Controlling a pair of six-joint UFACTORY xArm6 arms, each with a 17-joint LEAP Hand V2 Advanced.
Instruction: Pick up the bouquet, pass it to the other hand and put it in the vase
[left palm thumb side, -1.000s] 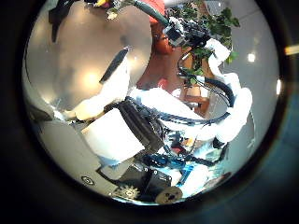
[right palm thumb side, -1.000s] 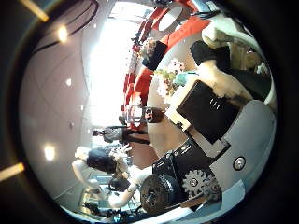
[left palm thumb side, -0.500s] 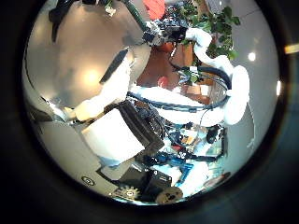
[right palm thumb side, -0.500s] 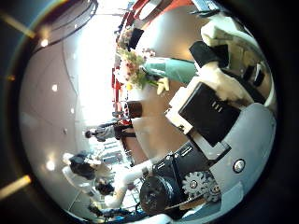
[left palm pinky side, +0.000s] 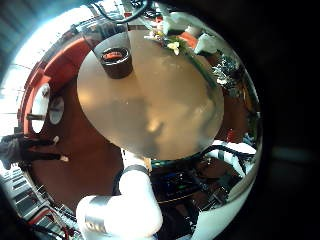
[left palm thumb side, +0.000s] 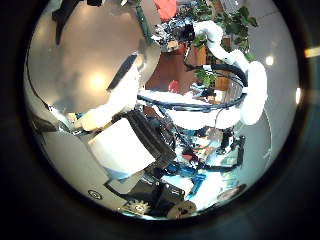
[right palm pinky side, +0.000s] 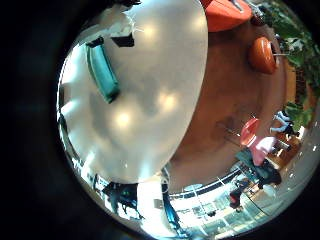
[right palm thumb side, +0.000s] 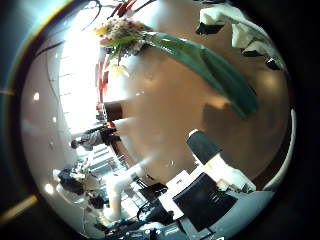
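Item 1, bouquet (right palm thumb side: 190, 60): lies flat on round surface (left palm pinky side: 160, 100), right under right hand's palm; wrapped stem end nearest the palm, flower heads pointing away from it twd the surface's edge. Wrap also seen from little-finger side of same palm, flat on surface w/ a fingertip just beside its end.

Item 2, right hand (left palm thumb side: 183, 32): over the bouquet, fingers (right palm thumb side: 238, 25) extended and spread, some beside the wrap's stem end, one out on the opposite side; not curled round the wrap. Contact w/ wrap: cannot tell.

Item 3, left hand (left palm thumb side: 125, 140): well apart from bouquet, across the surface from right hand; fingers straight-ish, relaxed, nothing in them.

Item 4, vase (left palm pinky side: 117, 62): clear glass cylinder w/ dark base, upright on surface, apart from bouquet, to one side of right hand; nothing in it as far as visible
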